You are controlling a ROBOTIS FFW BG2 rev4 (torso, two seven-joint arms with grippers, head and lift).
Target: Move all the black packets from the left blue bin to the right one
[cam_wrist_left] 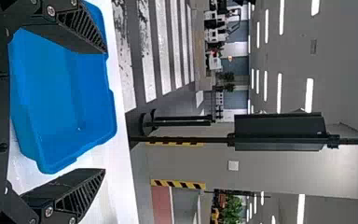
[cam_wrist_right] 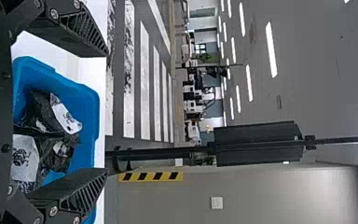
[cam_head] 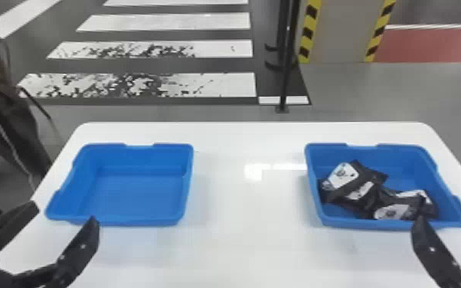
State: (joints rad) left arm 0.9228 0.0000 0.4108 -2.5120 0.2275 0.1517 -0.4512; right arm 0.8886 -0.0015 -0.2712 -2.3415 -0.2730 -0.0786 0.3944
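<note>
Had empty black left fingers [cam_head: 84,241] and right fingers [cam_head: 430,241] wide open, but risked snagging black-and-white plastic packets [cam_head: 371,176] if dipped carelessly into the right blue plastic bin [cam_head: 375,225].

The left bin [cam_head: 138,195] and the right bin [cam_head: 398,156] are plain blue, the packets [cam_head: 371,197] black with white patches, the table [cam_head: 249,229] white, the stripes [cam_head: 228,85] white and scuffed, and the pillar [cam_head: 344,30] grey with slanted yellow-and-black bands [cam_head: 307,34].

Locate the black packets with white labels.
In the head view, the black packets lie inside the right blue plastic bin, on the white table.
</note>
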